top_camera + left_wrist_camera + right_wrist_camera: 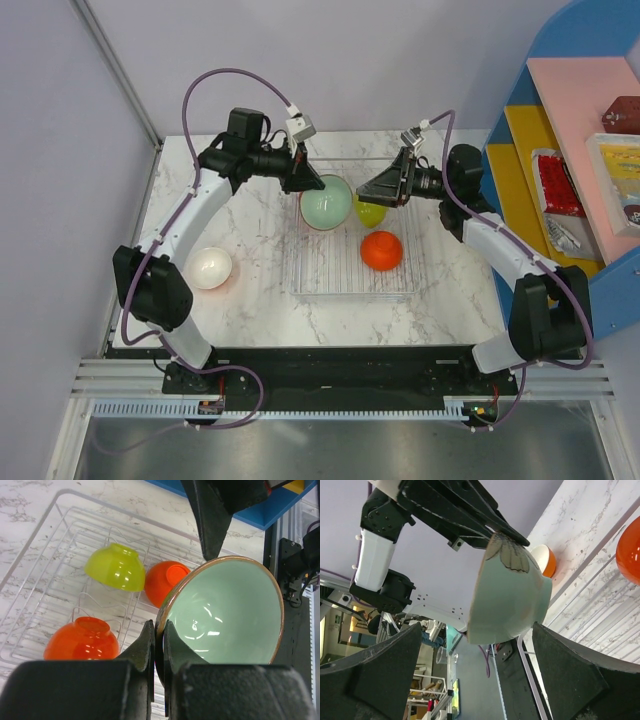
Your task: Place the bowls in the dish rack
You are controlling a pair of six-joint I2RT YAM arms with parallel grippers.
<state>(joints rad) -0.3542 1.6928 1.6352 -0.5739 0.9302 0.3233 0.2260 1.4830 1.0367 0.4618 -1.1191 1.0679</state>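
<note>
The left arm (185,215) rises from its base, folds at the elbow and reaches forward, with its wrist turned toward the right so that the left gripper (304,180) points to the middle. Its jaws are pinched tight on the rim of the pale mint bowl (327,202), one finger inside and one outside. The right arm (500,250) mirrors this pose, forearm reaching forward and inward. The right gripper (365,190) faces left with its fingers (375,675) spread wide, holding nothing.

Pale lilac walls (400,50) surround a white marble-patterned table (260,295) — blue shelving (590,28) at its right.
</note>
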